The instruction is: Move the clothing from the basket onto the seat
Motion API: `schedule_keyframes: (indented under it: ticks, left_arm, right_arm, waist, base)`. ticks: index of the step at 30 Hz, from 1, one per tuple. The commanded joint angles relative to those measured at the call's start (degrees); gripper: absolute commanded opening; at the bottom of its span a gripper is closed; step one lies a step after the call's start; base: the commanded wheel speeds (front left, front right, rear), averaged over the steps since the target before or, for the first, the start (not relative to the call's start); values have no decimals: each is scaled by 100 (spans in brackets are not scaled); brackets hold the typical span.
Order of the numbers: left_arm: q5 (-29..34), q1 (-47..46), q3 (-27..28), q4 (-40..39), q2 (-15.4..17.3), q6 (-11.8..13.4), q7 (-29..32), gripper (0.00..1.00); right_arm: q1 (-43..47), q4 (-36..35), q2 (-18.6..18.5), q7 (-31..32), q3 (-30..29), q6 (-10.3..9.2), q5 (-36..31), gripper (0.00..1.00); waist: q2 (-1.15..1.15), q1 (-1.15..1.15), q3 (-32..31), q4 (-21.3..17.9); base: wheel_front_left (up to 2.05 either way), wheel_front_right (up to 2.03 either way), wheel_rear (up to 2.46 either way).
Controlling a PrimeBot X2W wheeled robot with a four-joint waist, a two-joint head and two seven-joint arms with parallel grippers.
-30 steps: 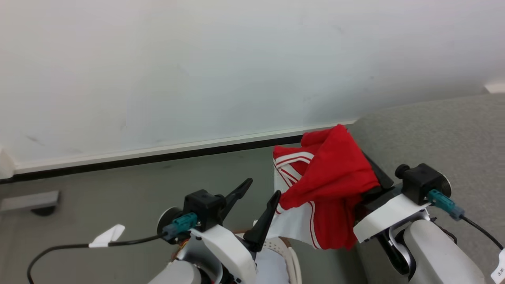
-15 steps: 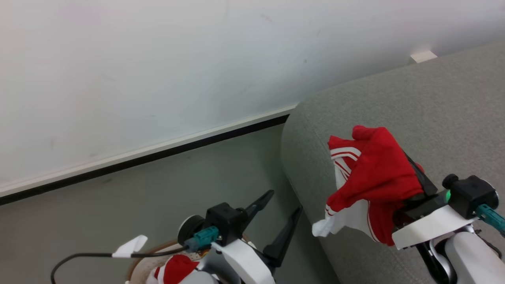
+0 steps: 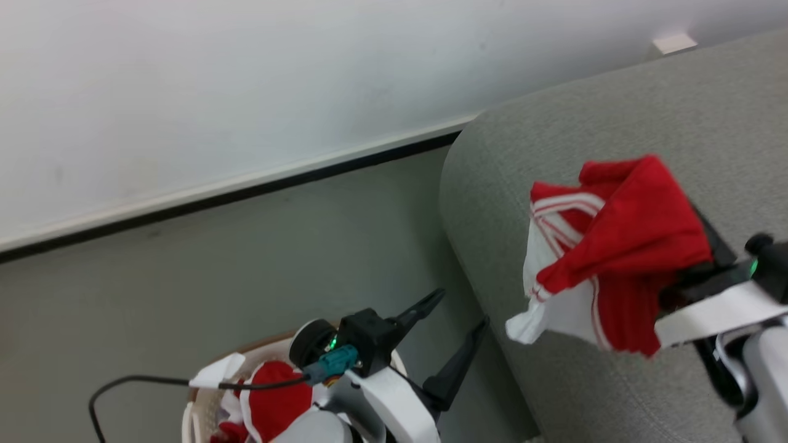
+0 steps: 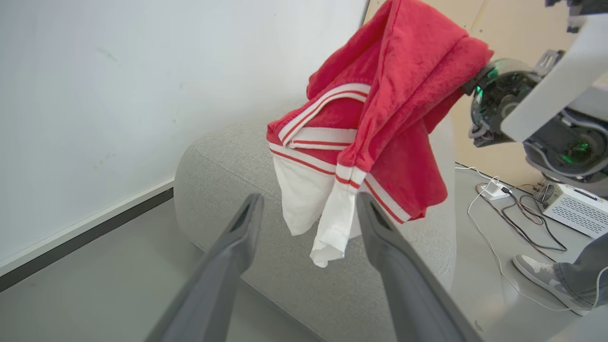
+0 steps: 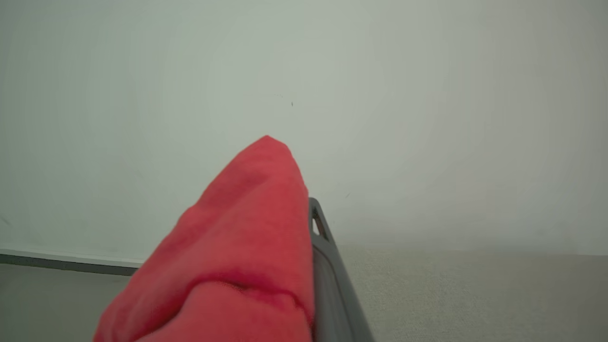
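Note:
A red garment with white stripes (image 3: 622,246) hangs draped over my right gripper (image 5: 304,213), which is shut on it; one dark finger (image 3: 711,237) shows beside the cloth. The garment hangs in the air above the rounded edge of the grey seat (image 3: 554,135), its white panel dangling. My left gripper (image 3: 462,309) stands open and empty over the floor, left of the seat; in the left wrist view the garment (image 4: 394,95) hangs beyond its fingers. Below it sits the cream basket (image 3: 196,409), holding more red clothing (image 3: 274,400).
A white wall with a dark skirting strip (image 3: 246,191) runs behind the grey floor (image 3: 246,264). In the left wrist view, cables (image 4: 517,213), a white box (image 4: 574,213) and a person's shoe (image 4: 536,270) lie on the floor beyond the seat.
The head camera has swung, bringing the seat and the basket into view. My right gripper has carried the garment from beside the seat to above it. The left gripper stays open.

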Motion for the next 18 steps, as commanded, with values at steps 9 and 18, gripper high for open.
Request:
schedule_keyframes:
  ticks: [9, 18]
  left_arm:
    - [145, -471, -17, -6, 137, -177, 94, 100]
    - [219, -914, 2, -79, 76, -315, 57, 100]
  right_arm:
    - [-1888, 887, -513, 493, -241, -13, -256, 0]
    - [-3678, 2559, -1201, 618, -1456, -12, -1394, 0]
  waist:
    - [0, 0, 942, 703]
    - [0, 0, 1740, 1251]
  base:
    - [0, 0, 0]
    - [0, 0, 0]
